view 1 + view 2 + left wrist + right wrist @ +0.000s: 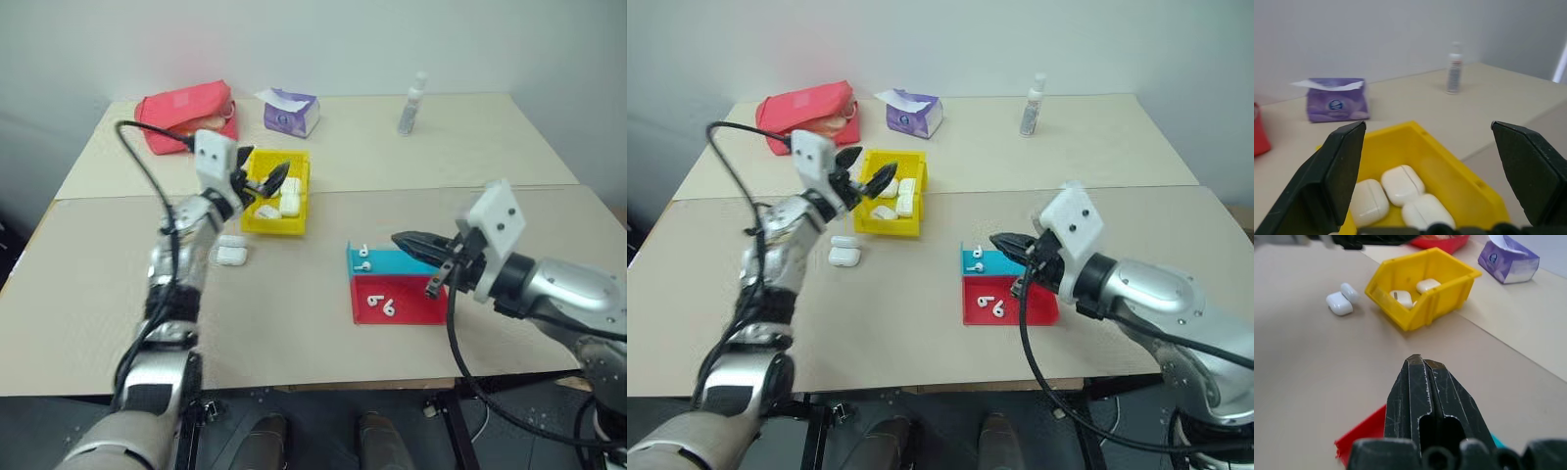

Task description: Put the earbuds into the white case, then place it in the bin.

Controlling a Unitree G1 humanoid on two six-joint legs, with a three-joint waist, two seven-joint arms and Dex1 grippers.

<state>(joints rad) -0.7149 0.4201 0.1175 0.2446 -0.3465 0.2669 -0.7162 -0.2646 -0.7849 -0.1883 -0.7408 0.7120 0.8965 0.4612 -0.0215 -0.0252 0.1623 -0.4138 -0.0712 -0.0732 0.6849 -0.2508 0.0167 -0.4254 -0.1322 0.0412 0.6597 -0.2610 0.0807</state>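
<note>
The yellow bin point(277, 227) stands mid-table with four white cases point(1403, 185) lying inside it. Just above the bin hangs my left gripper point(261, 168), open, with nothing between its fingers. One more white case lies open on the table beside the bin, on its left. Tiny white earbuds rest in the blue tray point(363, 257) and in the red tray point(380, 305). My right gripper point(399, 238) is shut and empty, hovering over the blue tray and pointing towards the bin point(1437, 296).
The blue tray point(397, 262) and red tray point(407, 302) sit one behind the other near the table's front right. At the back stand a red pouch point(186, 116), a purple tissue pack point(291, 114) and a small bottle point(412, 103).
</note>
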